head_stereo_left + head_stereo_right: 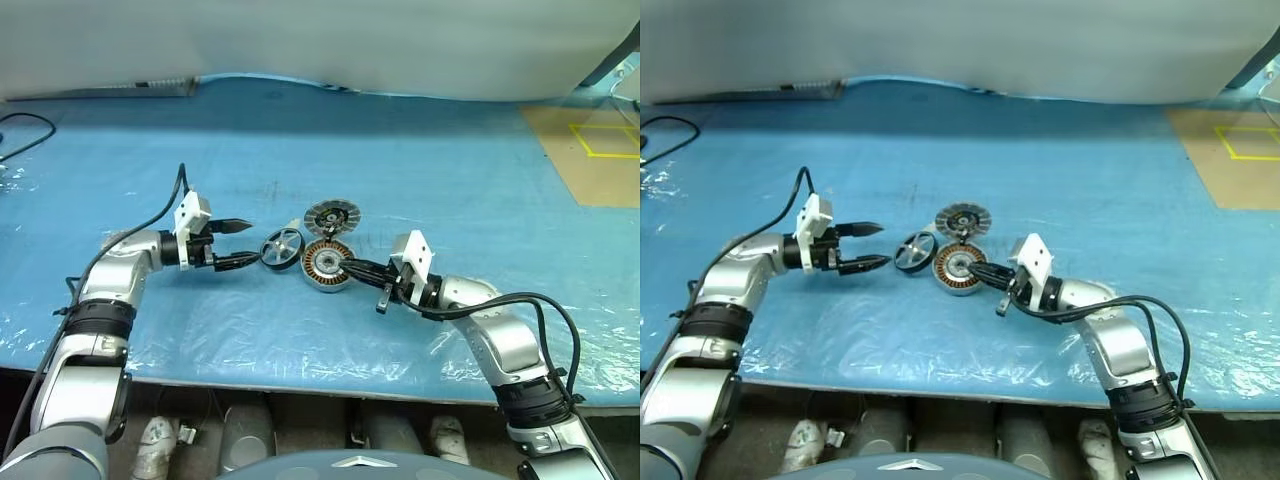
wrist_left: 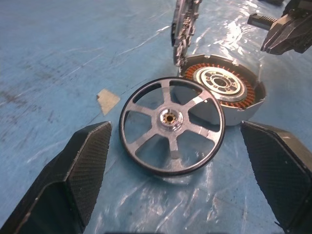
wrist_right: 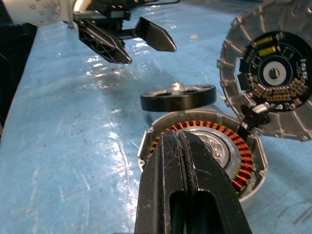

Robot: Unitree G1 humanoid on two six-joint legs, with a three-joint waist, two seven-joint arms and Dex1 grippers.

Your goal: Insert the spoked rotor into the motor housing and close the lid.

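Blue plastic-covered tabletop [image 1: 420, 170] underneath everything, sheet wrinkled and glossy near the front edge.

Left pincer [image 1: 240, 246] reaching in level from the left, fingers spread wide and released, nothing between them; just short of the spoked rotor [image 1: 282, 248] and not touching it. Textured finger pads [image 2: 83, 165] flanking the wheel in the left wrist view.

Right pincer [image 1: 352, 267] coming in from the right, clenched, fingers pressed together with nothing gripped; tip lying over the rim of the motor housing [image 1: 326, 264]. Cannot tell whether touching.

Motor housing near the middle of the tabletop, open face pointing up, copper-orange windings showing in a ring round a silver centre.

Lid [image 1: 331, 216] just behind the housing, standing tilted on its edge, ribbed rim and dark centre visible, seemingly joined to the housing's far rim.

Spoked rotor just left of the housing, propped on its rim and leaning against it, outside the housing.
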